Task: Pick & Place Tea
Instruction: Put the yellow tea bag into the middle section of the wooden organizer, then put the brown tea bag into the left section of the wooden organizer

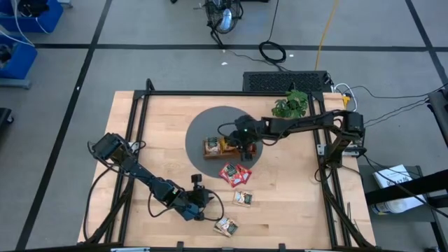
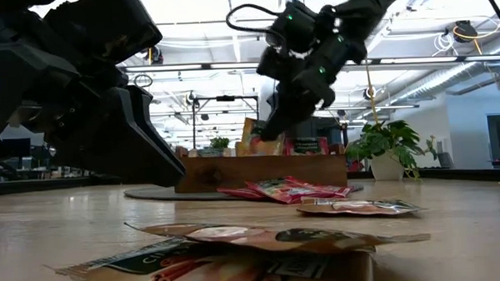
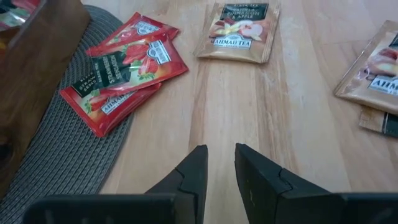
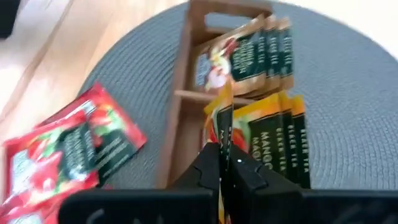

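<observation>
A brown wooden tray (image 1: 210,148) stands on a round grey mat (image 1: 203,126). Sachets stand on edge in it: orange-yellow ones (image 4: 280,137) in the middle compartment, green-labelled ones (image 4: 249,53) in the one beyond. My right gripper (image 1: 239,142) hovers over the tray, shut on an orange-yellow sachet (image 4: 224,118). Red sachets (image 1: 234,173) lie partly on the mat's near edge. A tan sachet (image 1: 243,198) and a second one (image 1: 225,226) lie flat on the wood. My left gripper (image 3: 219,152) is low over the table near them, narrowly open, with nothing between its fingers. My right gripper (image 4: 222,152) pinches the orange-yellow sachet between its two fingers, seen edge-on in the wrist view. The fingers come from above, slanting down toward the tray. The sachet's free end (image 4: 225,102) reaches out beyond the fingertips over the tray's middle compartment, next to the sachets standing there.
A potted plant (image 1: 290,105) stands at the table's far right, behind the right arm. A black frame runs along the table's edges (image 1: 136,112). Bare wood lies between the loose sachets and the near edge.
</observation>
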